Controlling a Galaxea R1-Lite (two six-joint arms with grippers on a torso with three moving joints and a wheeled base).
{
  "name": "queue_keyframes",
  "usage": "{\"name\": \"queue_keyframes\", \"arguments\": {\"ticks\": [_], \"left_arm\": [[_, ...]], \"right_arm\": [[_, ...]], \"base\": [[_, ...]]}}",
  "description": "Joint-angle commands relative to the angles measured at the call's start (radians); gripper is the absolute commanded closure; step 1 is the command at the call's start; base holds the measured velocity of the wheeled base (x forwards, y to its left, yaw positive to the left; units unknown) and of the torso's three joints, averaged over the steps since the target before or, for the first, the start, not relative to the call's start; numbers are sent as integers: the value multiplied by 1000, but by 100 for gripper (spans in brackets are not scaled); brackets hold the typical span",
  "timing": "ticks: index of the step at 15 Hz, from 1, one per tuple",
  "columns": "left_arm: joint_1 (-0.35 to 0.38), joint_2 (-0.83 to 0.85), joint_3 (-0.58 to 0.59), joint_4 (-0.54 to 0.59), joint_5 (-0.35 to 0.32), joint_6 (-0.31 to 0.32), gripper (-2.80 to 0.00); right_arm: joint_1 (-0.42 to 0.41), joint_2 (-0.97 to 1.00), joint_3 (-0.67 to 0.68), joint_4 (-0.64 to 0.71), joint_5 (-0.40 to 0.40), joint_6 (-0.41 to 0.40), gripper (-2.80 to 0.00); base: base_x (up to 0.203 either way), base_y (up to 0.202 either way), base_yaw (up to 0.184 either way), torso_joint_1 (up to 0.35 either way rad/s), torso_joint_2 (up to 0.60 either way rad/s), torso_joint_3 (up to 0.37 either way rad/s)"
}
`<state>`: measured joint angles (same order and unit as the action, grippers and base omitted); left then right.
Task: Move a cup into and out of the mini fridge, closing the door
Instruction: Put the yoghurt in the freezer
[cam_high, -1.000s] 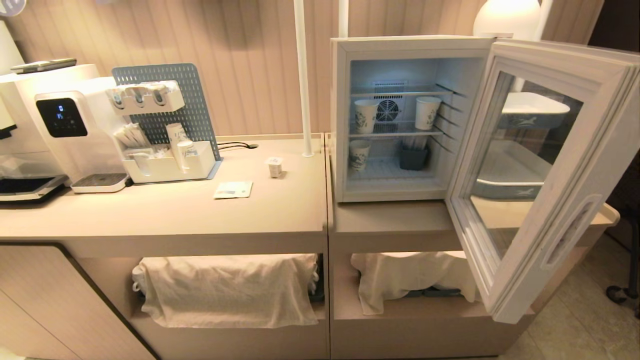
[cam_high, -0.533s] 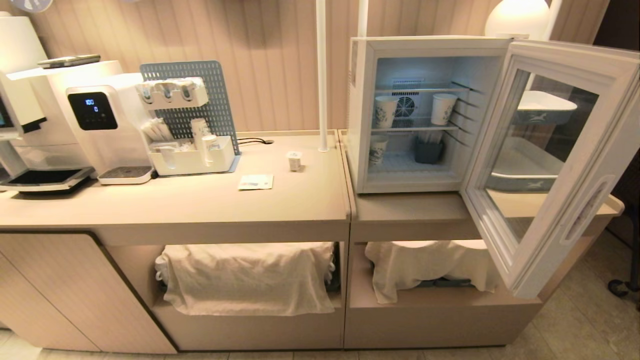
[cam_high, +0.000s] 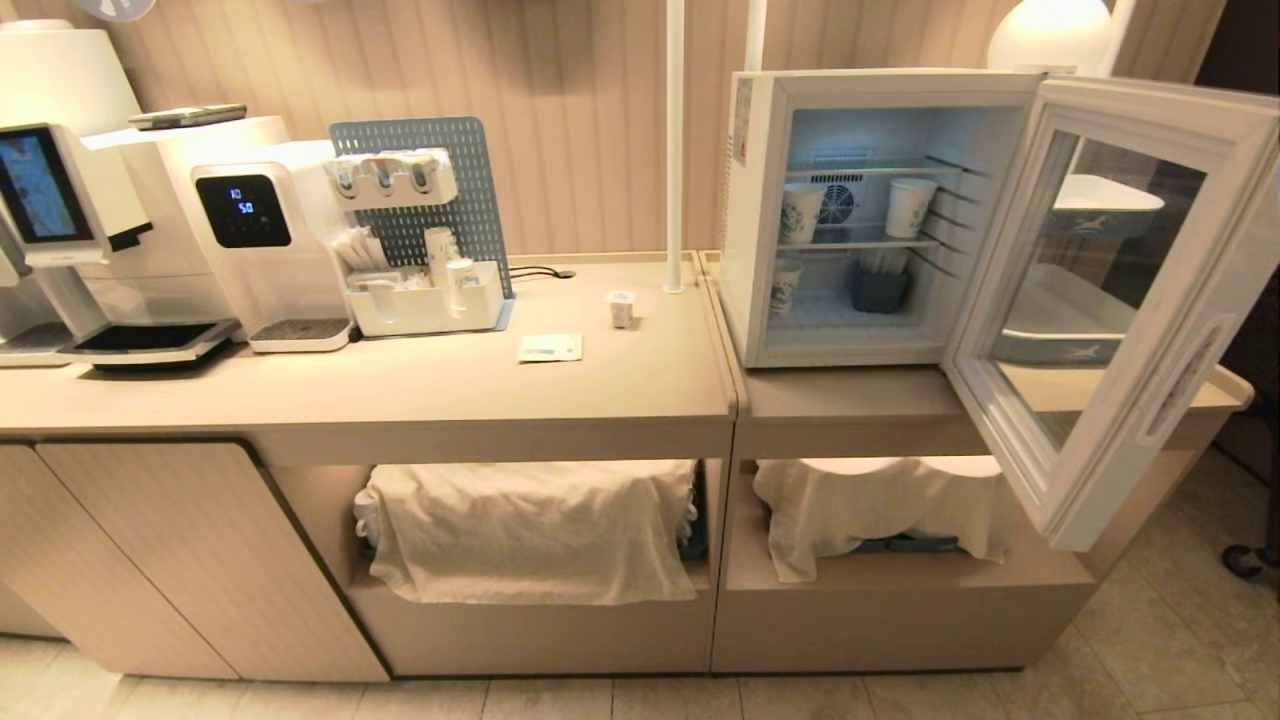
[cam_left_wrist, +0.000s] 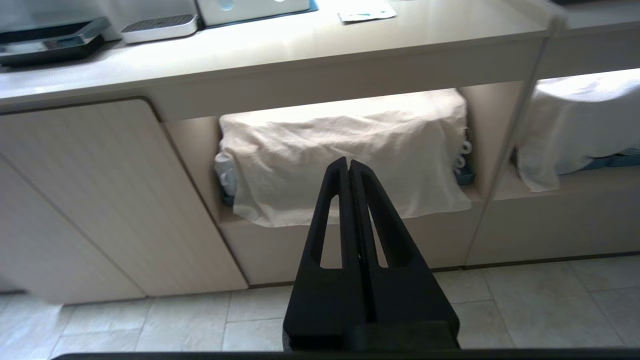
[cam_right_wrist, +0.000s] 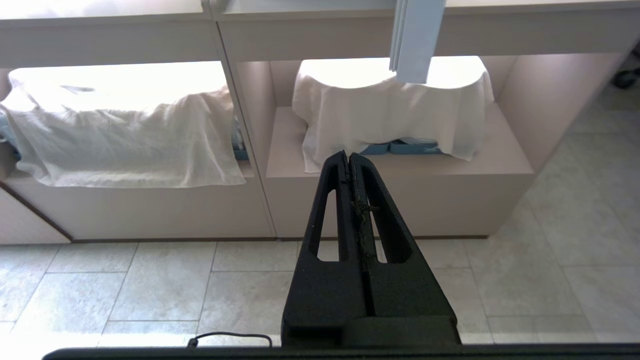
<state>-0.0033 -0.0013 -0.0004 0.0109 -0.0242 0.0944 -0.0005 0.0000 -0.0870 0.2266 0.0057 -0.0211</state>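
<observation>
The left gripper (cam_left_wrist: 348, 164), a pair of black tapered fingers, is pressed fully together with nothing between them; it hangs low in front of the beige cabinet, aimed at the cream cloth (cam_left_wrist: 345, 150) draped over the open shelf under the counter. The right gripper (cam_right_wrist: 348, 156), of the same black build, is likewise closed and empty, and points toward the second white cloth (cam_right_wrist: 390, 105) covering the shelf below the fridge, above the pale tiled floor (cam_right_wrist: 150, 285). Neither arm appears in the head view.

The cup (cam_high: 622, 308), a small squat white tub with a flat lid, stands upright on the beige wooden countertop (cam_high: 400, 390), well above and beyond both grippers and touched by neither. It sits near the white vertical pole (cam_high: 675, 150) and just left of the mini fridge (cam_high: 760, 200), a boxy white cabinet resting on the adjoining lower counter section. The door (cam_high: 1180, 300), a pale frame around a glass window, is swung wide open to the right. Inside, taller white paper cups with blue print (cam_high: 800, 212) stand on the wire shelves.

A small flat paper packet (cam_high: 550, 347) lies on the counter just in front and to the left of the cup. Farther left stand a white organiser tray with a blue-grey pegboard (cam_high: 420, 230) and a white dispenser machine with a dark display (cam_high: 250, 230).
</observation>
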Motion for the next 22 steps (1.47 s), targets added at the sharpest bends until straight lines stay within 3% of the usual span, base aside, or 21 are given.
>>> {"name": "queue_keyframes", "arguments": {"ticks": [1,4,9,14,22], "left_arm": [[2,0,-1,0,1,-1,0],[2,0,-1,1,1,-2,0],[2,0,0,-2,1,-2,0],[2,0,-3,8,3,-2,0],[2,0,-2,6,3,-2,0]], "right_arm": [[0,2,1,0,0,0,0],[0,2,0,0,0,0,0],[0,2,0,-1,0,1,0],[0,2,0,-1,0,0,0],[0,2,1,-1,0,1,0]], "base": [[0,0,0,0,0,0],[0,0,0,0,0,0],[-1,147,-4,3,5,3],[0,0,0,0,0,0],[189,0,0,3,4,3]]}}
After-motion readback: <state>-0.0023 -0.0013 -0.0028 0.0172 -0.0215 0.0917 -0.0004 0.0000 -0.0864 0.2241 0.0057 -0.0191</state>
